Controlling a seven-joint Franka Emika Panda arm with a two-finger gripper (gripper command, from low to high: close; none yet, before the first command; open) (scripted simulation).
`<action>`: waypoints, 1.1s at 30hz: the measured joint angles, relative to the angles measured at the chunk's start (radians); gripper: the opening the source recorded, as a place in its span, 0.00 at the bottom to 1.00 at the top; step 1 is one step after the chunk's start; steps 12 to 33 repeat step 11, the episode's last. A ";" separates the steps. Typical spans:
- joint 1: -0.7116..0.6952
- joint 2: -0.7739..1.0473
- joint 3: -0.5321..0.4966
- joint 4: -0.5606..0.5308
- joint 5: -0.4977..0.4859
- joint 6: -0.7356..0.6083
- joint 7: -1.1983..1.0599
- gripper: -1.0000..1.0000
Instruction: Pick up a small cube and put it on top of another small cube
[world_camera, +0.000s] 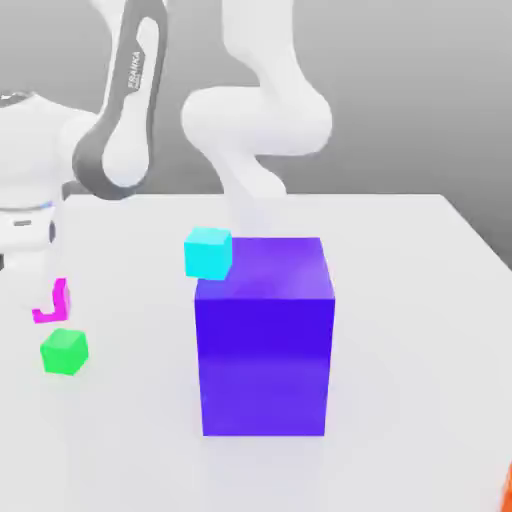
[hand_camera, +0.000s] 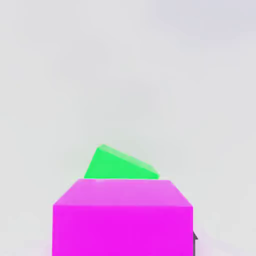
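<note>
The small cube (world_camera: 62, 298), glossy magenta, hangs at the exterior view's left, partly covered by my white gripper (world_camera: 42, 294), which is shut on it. In the hand view the magenta small cube (hand_camera: 122, 217) looms close to the camera. Another small cube (world_camera: 64, 351), bright green, rests on the white table just below and slightly toward the exterior view's right of the held one. The green cube (hand_camera: 120, 165) also peeks out from behind the magenta one in the hand view. The two cubes are apart.
A big blue-purple block (world_camera: 265, 335) stands mid-table, with a cyan small cube (world_camera: 208, 252) at its far upper corner. An orange object (world_camera: 508, 490) pokes in at the lower right edge. The white table (world_camera: 420, 300) stretches to the right.
</note>
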 joint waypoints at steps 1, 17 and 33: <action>0.002 0.018 0.006 0.001 0.034 0.012 -0.024 0.00; -0.058 0.187 0.134 0.004 0.369 0.127 -0.263 1.00; -0.058 0.187 0.134 0.004 0.369 0.127 -0.263 1.00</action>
